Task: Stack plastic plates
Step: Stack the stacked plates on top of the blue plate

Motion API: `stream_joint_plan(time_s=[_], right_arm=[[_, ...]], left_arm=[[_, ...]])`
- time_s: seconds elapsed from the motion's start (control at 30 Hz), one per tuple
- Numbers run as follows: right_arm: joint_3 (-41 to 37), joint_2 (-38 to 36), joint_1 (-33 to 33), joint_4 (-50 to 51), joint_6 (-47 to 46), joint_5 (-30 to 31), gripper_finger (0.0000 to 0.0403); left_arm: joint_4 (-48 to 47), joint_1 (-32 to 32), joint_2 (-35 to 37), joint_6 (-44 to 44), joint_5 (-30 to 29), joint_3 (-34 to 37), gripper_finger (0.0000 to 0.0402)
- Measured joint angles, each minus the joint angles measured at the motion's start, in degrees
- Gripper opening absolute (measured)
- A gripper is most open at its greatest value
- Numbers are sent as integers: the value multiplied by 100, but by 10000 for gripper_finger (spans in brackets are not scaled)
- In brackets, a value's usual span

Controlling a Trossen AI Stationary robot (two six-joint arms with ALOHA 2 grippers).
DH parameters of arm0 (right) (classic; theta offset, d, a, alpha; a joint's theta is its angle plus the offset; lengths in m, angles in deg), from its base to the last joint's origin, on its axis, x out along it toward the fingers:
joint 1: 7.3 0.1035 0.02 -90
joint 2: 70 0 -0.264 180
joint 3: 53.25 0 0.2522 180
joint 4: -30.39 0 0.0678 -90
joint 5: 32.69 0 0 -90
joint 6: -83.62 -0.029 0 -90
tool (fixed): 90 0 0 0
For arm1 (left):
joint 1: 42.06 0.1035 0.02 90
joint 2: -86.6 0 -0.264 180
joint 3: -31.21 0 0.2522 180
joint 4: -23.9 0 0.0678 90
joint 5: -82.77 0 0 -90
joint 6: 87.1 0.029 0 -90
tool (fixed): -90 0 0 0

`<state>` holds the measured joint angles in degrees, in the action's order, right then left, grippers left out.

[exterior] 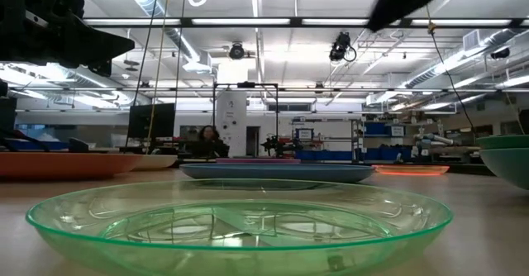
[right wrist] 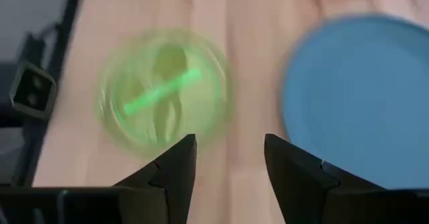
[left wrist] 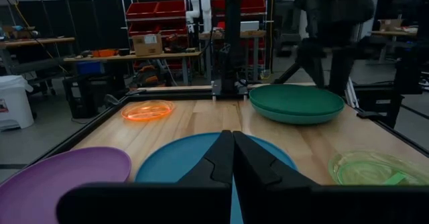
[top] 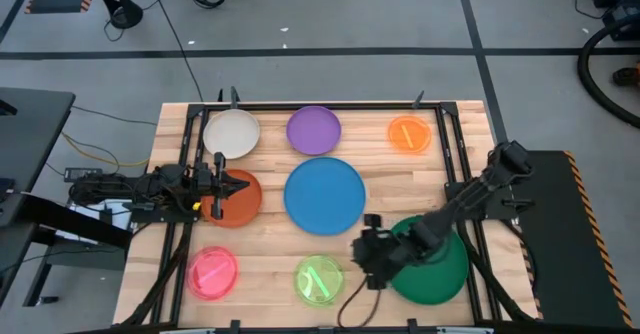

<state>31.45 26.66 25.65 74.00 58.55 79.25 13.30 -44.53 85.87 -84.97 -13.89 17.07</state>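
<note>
The lime plate [top: 318, 279] lies flat on the wooden table [top: 270, 239] at about 6 o'clock from the central blue plate [top: 325, 195], with the right gripper [top: 366, 250] poised just beside it at its 2 o'clock, fingers parted and empty. In the right wrist view the lime plate [right wrist: 161, 93] sits ahead of the fingertips [right wrist: 179, 155], not yet between them, and the blue plate [right wrist: 365, 96] lies off to one side. To take this small plate cleanly, the gripper would likely need to move out over the near rim, drop low, and pinch the lip only, since the translucent plastic looks thin and apt to slide. The dark green plate [top: 430, 262] lies under the right arm, at 4 o'clock from the blue one. At 9 o'clock, the left gripper [top: 228, 186] hangs over the rust-orange plate [top: 236, 198], its fingers pressed together and holding nothing.
</note>
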Motion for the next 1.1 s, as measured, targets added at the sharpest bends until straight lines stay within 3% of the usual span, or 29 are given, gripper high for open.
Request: stream_joint_plan(time_s=[0.13, 0.27, 0.47, 0.67, 0.87, 1.1], right_arm=[[259, 416, -641, -405, 775, -574, 185], [1190, 821, -746, 836, 663, -523, 184], [3074, 1748, -30, 3646, -1233, 200, 171], [4517, 2781, 526, 5487, -3168, -359, 170], [4872, 3294, 1062, 5864, -4302, -994, 170], [4826, 3451, 1383, 5975, -5413, -886, 170]], left_arm=[[2, 0, -1, 0, 0, 0, 11], [3, 0, 0, 0, 0, 0, 11], [3, 0, 0, 0, 0, 0, 11], [15, -1, 0, 0, -2, 0, 11], [15, -1, 0, 0, -2, 0, 11], [17, 0, -1, 0, -2, 0, 11]])
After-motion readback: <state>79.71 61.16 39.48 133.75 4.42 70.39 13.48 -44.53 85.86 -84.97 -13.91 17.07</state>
